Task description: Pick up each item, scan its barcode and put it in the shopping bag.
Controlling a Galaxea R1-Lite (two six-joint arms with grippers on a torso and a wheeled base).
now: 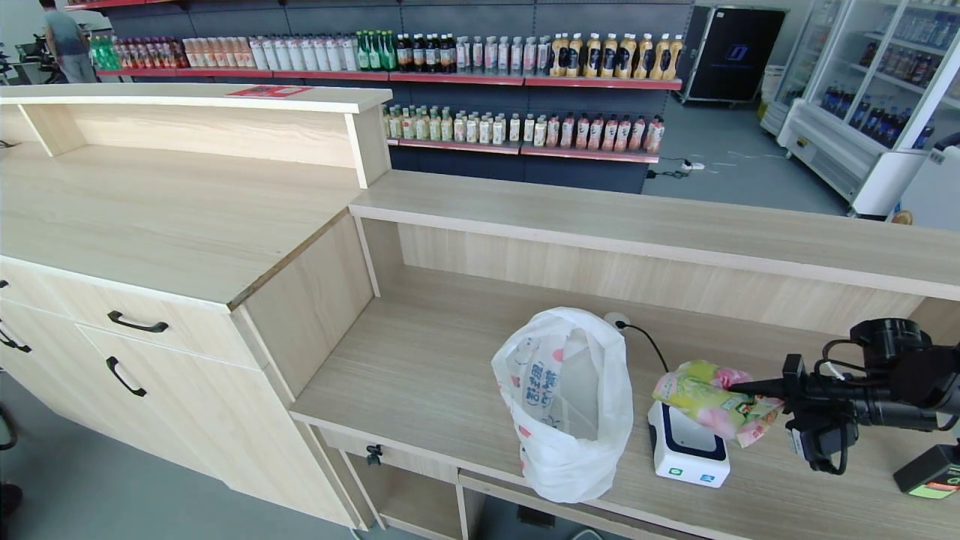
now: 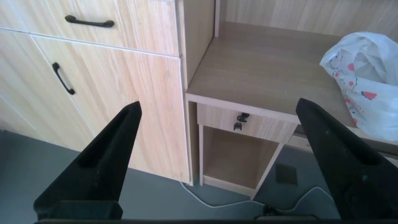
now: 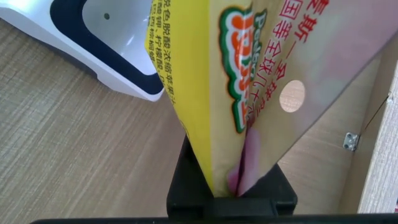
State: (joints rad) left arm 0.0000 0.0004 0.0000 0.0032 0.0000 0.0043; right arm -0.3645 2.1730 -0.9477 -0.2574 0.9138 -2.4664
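Observation:
My right gripper (image 1: pixel 742 390) is shut on a yellow and pink snack packet (image 1: pixel 709 401), holding it just above the white barcode scanner (image 1: pixel 686 448) on the lower counter. In the right wrist view the snack packet (image 3: pixel 261 81) rises from between the jaws, with the scanner (image 3: pixel 106 50) beyond it. A white plastic shopping bag (image 1: pixel 566 401) stands open to the left of the scanner. My left gripper (image 2: pixel 217 155) is open, low in front of the counter's cabinet, with the shopping bag (image 2: pixel 367 74) off to one side.
A black cable runs from a round socket (image 1: pixel 616 320) behind the bag. A dark object with a green label (image 1: pixel 930 471) lies at the counter's right edge. A taller counter (image 1: pixel 150 202) with drawers stands to the left. Drink shelves (image 1: pixel 450 60) line the back.

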